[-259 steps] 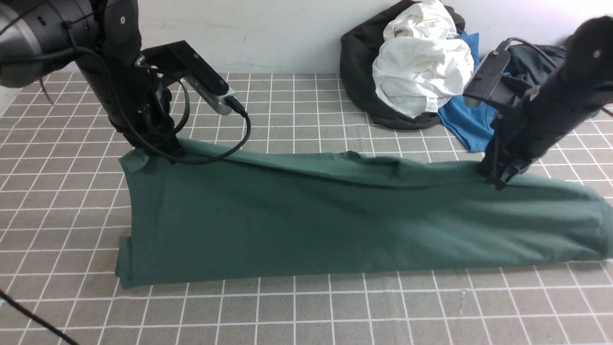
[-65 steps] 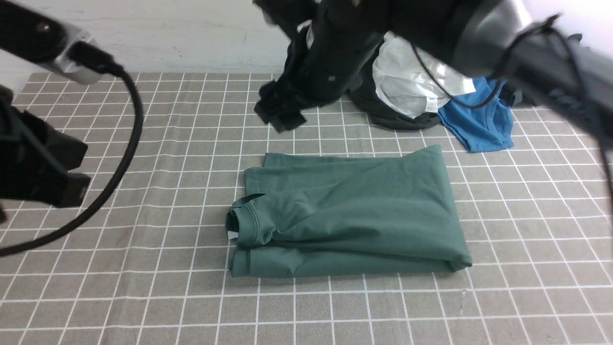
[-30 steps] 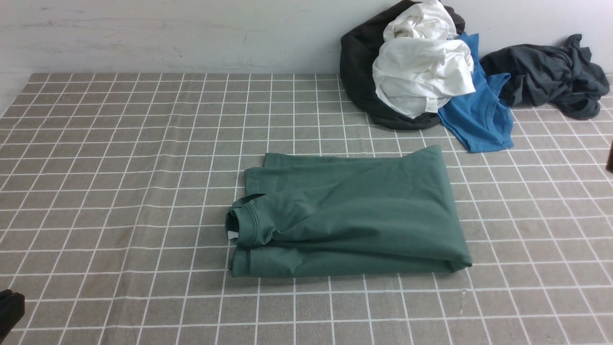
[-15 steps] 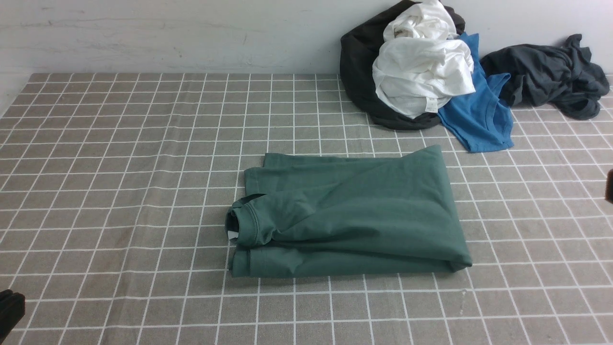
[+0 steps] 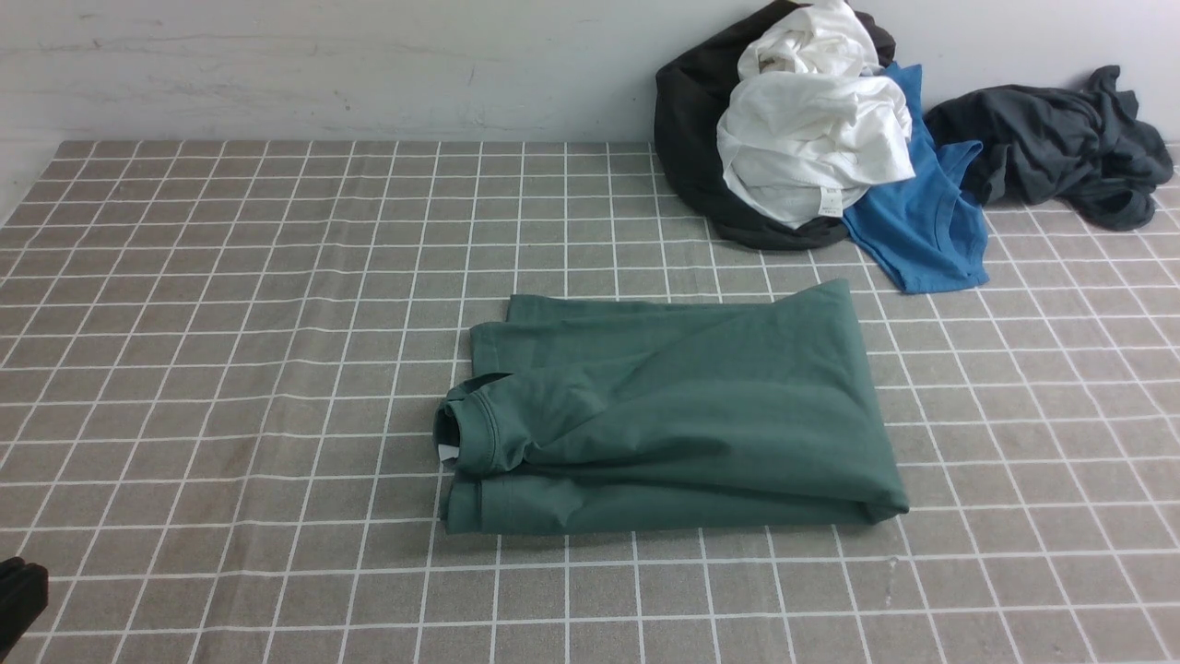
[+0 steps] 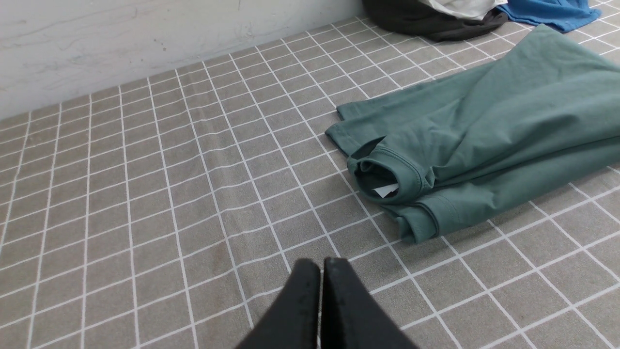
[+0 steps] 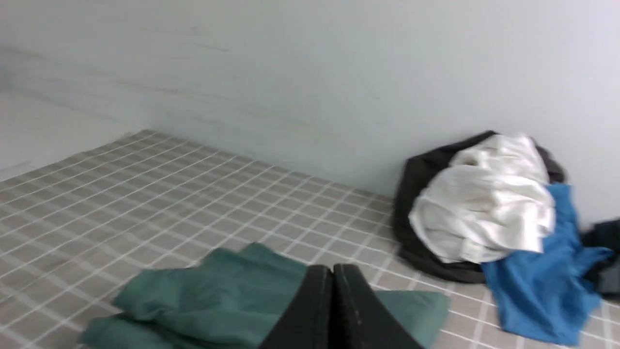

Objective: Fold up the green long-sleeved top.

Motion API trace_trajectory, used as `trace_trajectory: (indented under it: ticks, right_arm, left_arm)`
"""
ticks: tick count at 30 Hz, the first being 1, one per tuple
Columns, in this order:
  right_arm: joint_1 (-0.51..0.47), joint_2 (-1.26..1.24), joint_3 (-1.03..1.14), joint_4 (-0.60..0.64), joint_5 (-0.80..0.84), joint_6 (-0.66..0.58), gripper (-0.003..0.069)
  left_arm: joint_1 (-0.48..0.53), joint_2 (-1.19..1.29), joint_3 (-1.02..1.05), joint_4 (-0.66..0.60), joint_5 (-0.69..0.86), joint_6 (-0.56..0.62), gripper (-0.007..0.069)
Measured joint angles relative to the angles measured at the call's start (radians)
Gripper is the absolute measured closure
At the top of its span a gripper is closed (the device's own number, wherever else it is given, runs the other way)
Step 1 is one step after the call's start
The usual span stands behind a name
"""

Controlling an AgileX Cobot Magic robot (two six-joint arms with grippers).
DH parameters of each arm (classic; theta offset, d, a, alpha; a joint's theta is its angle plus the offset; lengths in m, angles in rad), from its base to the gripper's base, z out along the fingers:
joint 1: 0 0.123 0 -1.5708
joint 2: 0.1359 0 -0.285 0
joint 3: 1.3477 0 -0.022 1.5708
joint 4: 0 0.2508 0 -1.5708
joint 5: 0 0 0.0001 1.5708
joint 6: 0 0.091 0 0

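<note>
The green long-sleeved top (image 5: 682,415) lies folded into a compact rectangle in the middle of the checked cloth, its ribbed collar (image 5: 466,429) and white neck tag at the left end. The left wrist view shows the green long-sleeved top (image 6: 484,131) ahead of my left gripper (image 6: 321,264), which is shut, empty and hovering over bare cloth well short of the collar (image 6: 387,174). My right gripper (image 7: 333,269) is also shut and empty, pulled back from the green long-sleeved top (image 7: 203,300). In the front view only a dark bit of the left arm (image 5: 18,595) shows at the lower left edge.
A pile of clothes sits against the back wall at the right: a black garment (image 5: 691,138) under a white one (image 5: 811,138), a bright blue T-shirt (image 5: 922,231) and a dark grey garment (image 5: 1060,148). The checked tablecloth (image 5: 230,323) covers the table.
Since the oldest frame the top went from a long spread strip to a compact fold. Both arms have withdrawn; in the last half second the right arm's tip left the right edge.
</note>
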Motion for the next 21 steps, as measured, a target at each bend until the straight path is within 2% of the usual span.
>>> trace_trajectory:
  ticks: [2,5,9,13,16,18,21]
  right_arm:
    - [-0.086,-0.057,0.083,0.008,-0.039,0.0,0.0673]
    - [-0.264,-0.176,0.241,0.01,-0.059,0.022,0.0673]
    - [-0.38,-0.286,0.35,0.005,-0.057,0.074,0.0673]
    - [-0.41,-0.322,0.379,-0.022,-0.038,0.11,0.0673]
    - [-0.41,-0.326,0.379,-0.04,0.016,0.123,0.0673]
    - [-0.41,-0.326,0.379,-0.042,0.108,0.127,0.0673]
    - [-0.41,-0.326,0.378,-0.041,0.12,0.127,0.0673]
  left_arm:
    - [0.0,0.0,0.0,0.0,0.0,0.0,0.0631]
    - [0.0,0.0,0.0,0.0,0.0,0.0,0.0631]
    - [0.0,0.0,0.0,0.0,0.0,0.0,0.0631]
    - [0.0,0.0,0.0,0.0,0.0,0.0,0.0631]
    - [0.0,0.0,0.0,0.0,0.0,0.0,0.0631]
    - [0.0,0.0,0.0,0.0,0.0,0.0,0.0631]
    - [0.0,0.0,0.0,0.0,0.0,0.0,0.0631]
